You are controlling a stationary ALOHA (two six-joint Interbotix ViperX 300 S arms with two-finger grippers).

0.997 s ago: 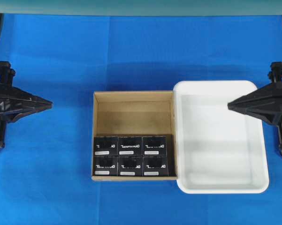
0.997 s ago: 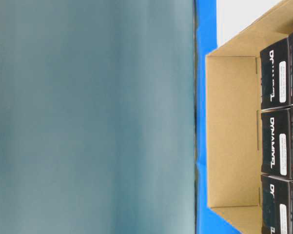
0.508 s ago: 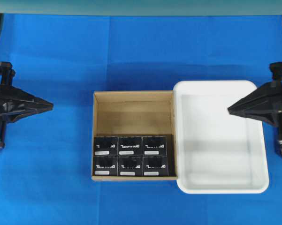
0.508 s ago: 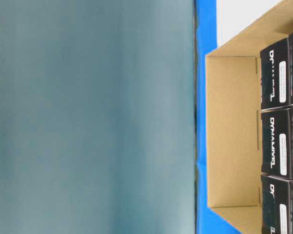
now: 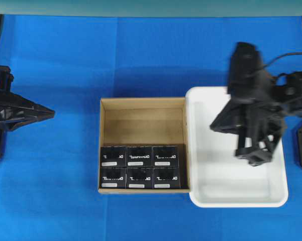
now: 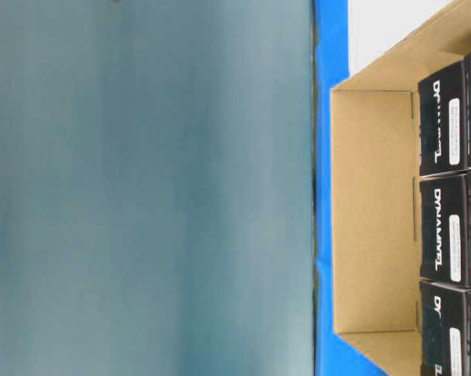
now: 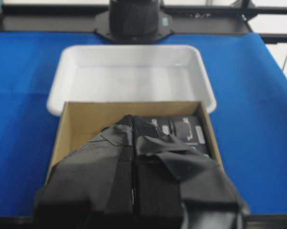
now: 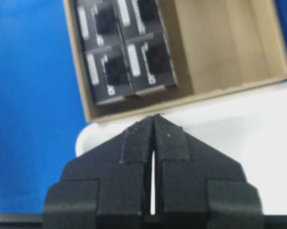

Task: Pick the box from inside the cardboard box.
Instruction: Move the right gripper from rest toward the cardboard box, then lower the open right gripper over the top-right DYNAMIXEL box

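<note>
Several small black boxes (image 5: 139,167) with white lettering fill the front part of the brown cardboard box (image 5: 143,125), in two rows of three. Its back part is bare. My right gripper (image 5: 212,126) is shut and empty, blurred, above the white tray to the right of the cardboard box. In the right wrist view its tips (image 8: 154,116) meet over the tray rim, short of the black boxes (image 8: 126,62). My left gripper (image 5: 53,113) is shut and empty, far left of the cardboard box (image 7: 90,124); its tips (image 7: 132,117) hide some boxes (image 7: 184,130).
A white plastic tray (image 5: 216,191) with nothing in it touches the cardboard box's right wall. Blue cloth (image 5: 65,175) covers the table. The table-level view shows the cardboard box's bare floor (image 6: 372,219), some boxes (image 6: 443,129) and a teal wall (image 6: 141,188).
My right arm has swung in from the right edge and now hangs over the white tray, tip nearer the cardboard box. The left arm has barely moved. The boxes have not moved.
</note>
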